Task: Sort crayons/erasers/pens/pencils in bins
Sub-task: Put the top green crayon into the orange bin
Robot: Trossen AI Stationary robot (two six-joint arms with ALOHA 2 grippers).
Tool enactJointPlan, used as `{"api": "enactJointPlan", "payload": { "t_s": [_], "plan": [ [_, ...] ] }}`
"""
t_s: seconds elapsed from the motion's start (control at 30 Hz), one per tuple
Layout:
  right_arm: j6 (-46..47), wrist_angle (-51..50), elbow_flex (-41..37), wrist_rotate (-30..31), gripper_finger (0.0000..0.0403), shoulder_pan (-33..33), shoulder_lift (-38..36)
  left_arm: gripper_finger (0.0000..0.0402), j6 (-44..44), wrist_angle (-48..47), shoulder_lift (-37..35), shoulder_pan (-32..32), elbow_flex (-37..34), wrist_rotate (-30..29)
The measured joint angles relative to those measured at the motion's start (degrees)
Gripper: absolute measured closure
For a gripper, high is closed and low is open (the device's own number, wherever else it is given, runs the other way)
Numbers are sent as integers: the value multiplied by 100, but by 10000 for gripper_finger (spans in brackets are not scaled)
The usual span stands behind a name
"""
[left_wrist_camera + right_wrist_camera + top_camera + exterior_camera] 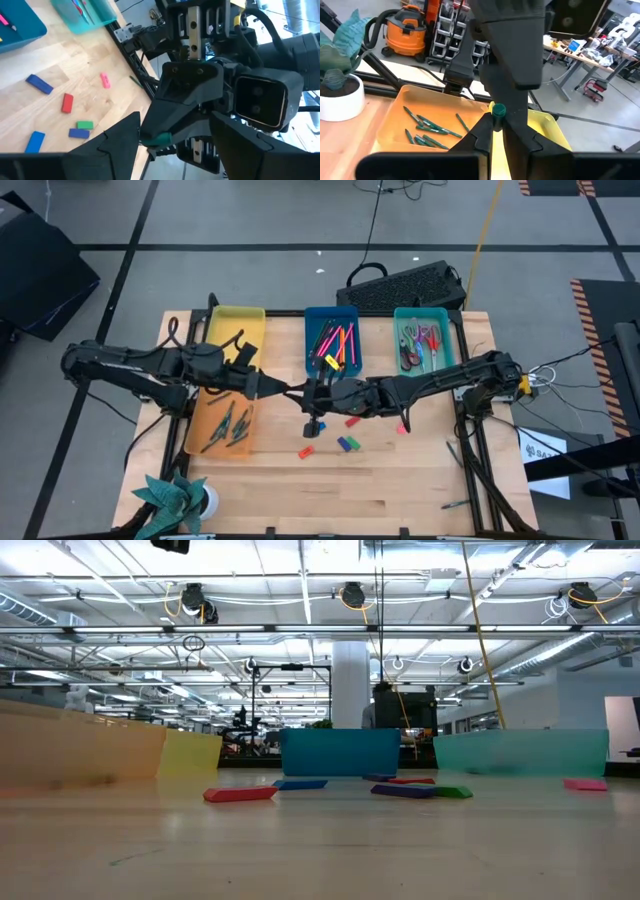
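Overhead, both arms stretched inward from their own sides, meeting tip to tip above the middle of the table [250,500], just in front of the blue bin [309,345].

Right gripper [497,122]: fingers drawn narrow, pinched on a short green stick [499,110], apparently by its end, though hard to be sure with so little of it showing. Raised off the wood, over the gap between the blue bin and the loose erasers.

Left gripper [175,122]: fingers spread wide, facing the right gripper head-on, with the green stick sitting between them and close to one finger. Cannot tell whether that finger touches it.

Erasers on the bare wood below and toward the right arm's side of the meeting point, none in a bin: a red one [306,451] nearest the front edge, a blue and a green lying touching [347,444], another red [352,421], a dark blue [316,428], and a pink one [402,427] farthest toward the right arm. Flat and well apart from the bins in the low view.

Bins: yellow bin [235,320], blue and teal bin [448,345] in a row along the far side; orange bin [192,435] nearer, under the left arm. Bright sticks in the blue one, scissors-like tools in the teal, dark green sticks in the orange, little to make out in the yellow.

Black case [405,285] behind the far bins; potted plant [175,498] at the front corner on the left arm's side.
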Motion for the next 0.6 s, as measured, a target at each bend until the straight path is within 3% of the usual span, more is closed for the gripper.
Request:
{"api": "enactJointPlan", "payload": {
  "t_s": [0.6],
  "plan": [
    [-304,384,0,186,378,-4,4,161,-130,8,2,28,0,99]
  ]
}}
